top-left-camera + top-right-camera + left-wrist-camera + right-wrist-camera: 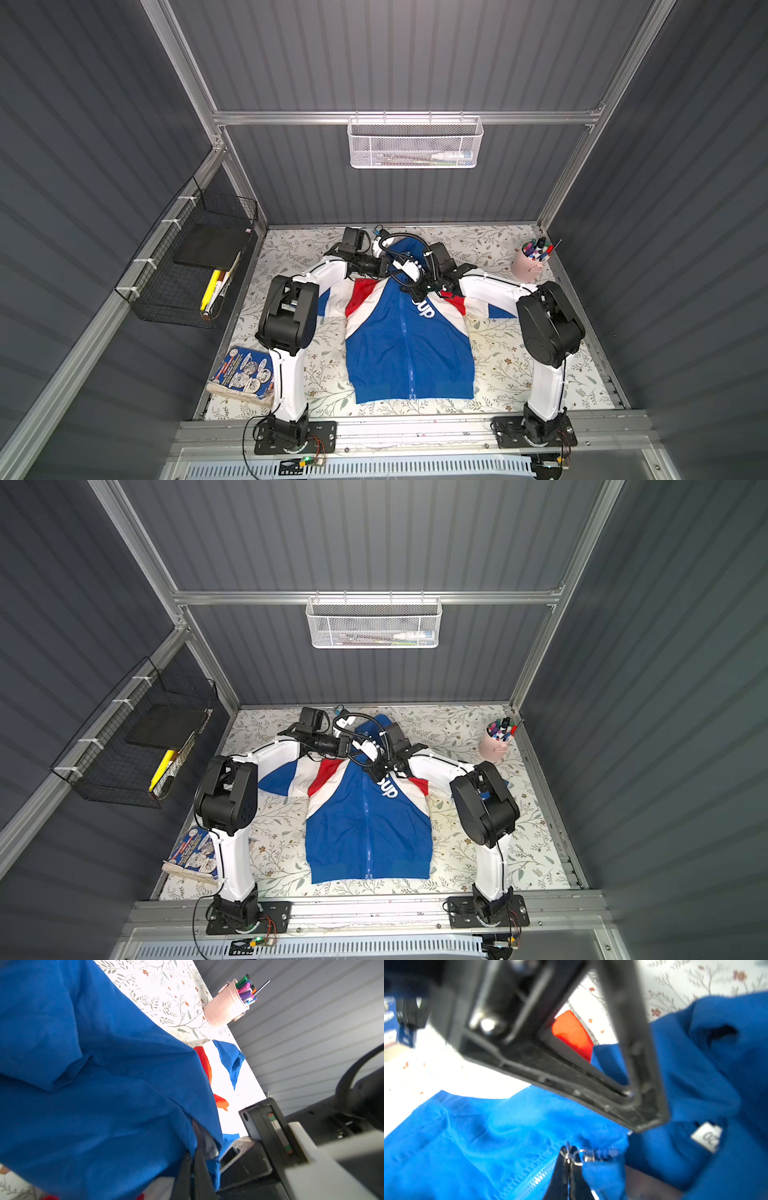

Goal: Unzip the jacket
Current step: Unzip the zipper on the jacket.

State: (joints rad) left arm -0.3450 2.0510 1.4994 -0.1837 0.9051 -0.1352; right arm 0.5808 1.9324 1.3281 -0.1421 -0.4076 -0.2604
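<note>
1. The jacket [409, 340] is laid flat mid-worktop [503, 374], zipped, with its hood on the far side. Its collar is covered by both arms.
2. A book [245, 374] is set at the near left.
3. Markers [538, 248] are held in a pink cup [524, 266] at the far right.
4. White "Sup" lettering [424, 309] is seen on the chest.
5. The left gripper [192, 1159] has its jaws clamped on collar cloth. The right gripper [568, 1155] has its jaws clamped on the zipper pull [580, 1157].

White "up" lettering [424, 309] on jacket [409, 357]
</note>
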